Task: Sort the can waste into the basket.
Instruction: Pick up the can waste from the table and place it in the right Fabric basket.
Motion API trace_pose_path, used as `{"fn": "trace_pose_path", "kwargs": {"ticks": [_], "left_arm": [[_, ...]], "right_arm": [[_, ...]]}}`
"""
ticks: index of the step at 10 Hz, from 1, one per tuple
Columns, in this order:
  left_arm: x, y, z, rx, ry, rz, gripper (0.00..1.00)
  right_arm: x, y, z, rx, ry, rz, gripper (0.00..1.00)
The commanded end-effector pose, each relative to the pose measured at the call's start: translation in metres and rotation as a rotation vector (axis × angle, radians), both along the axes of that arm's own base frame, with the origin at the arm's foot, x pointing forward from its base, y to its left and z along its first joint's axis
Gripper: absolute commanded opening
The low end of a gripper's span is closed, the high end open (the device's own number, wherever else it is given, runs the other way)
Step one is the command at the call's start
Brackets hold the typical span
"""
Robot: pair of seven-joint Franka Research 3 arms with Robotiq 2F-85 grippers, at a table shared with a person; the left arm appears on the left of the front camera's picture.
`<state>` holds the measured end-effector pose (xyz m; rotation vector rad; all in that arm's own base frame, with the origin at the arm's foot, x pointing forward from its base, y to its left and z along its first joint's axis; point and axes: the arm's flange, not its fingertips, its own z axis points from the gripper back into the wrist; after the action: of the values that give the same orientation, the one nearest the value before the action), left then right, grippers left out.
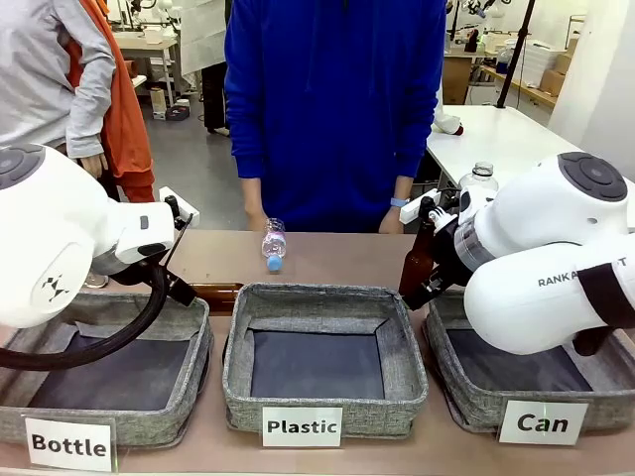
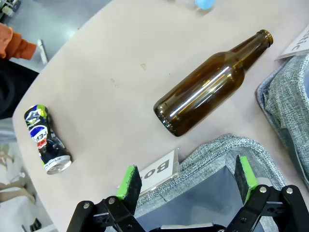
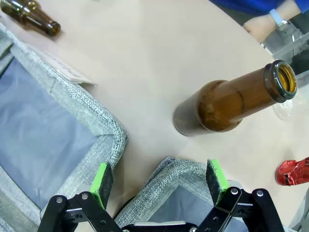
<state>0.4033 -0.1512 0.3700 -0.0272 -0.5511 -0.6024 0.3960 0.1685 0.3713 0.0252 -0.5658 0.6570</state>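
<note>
In the left wrist view a dark can [image 2: 46, 140] with a silver top lies on its side on the table, far to the left of my open left gripper [image 2: 188, 180]. That gripper hovers over the corner of the "Bottle" basket [image 2: 212, 157]. A shiny red dented can [image 3: 294, 171] shows at the right edge of the right wrist view, to the right of my open right gripper [image 3: 159, 181]. The right gripper hangs over the rim of the "Can" basket [image 3: 176, 169], which stands at the front right [image 1: 476, 402]. Both grippers hold nothing.
A brown bottle [image 3: 231, 101] stands upright just behind the Can basket [image 1: 417, 263]. Another brown bottle [image 2: 207, 87] lies behind the Bottle basket [image 1: 119, 421]. A clear plastic bottle [image 1: 274, 243] lies behind the Plastic basket [image 1: 322, 397]. A person in blue [image 1: 332, 109] stands at the far side.
</note>
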Motion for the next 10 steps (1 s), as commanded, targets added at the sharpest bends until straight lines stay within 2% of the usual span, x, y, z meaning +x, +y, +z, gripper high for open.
{"fn": "trace_pose_path", "kwargs": {"ticks": [1, 10], "left_arm": [[0.0000, 0.0000, 0.0001, 0.000, 0.000, 0.000, 1.00], [0.0000, 0.0000, 0.0000, 0.000, 0.000, 0.000, 1.00]], "right_arm": [[0.0000, -0.0001, 0.0000, 0.001, 0.000, -0.001, 1.00], [0.0000, 0.0000, 0.0000, 0.000, 0.000, 0.000, 1.00]]}}
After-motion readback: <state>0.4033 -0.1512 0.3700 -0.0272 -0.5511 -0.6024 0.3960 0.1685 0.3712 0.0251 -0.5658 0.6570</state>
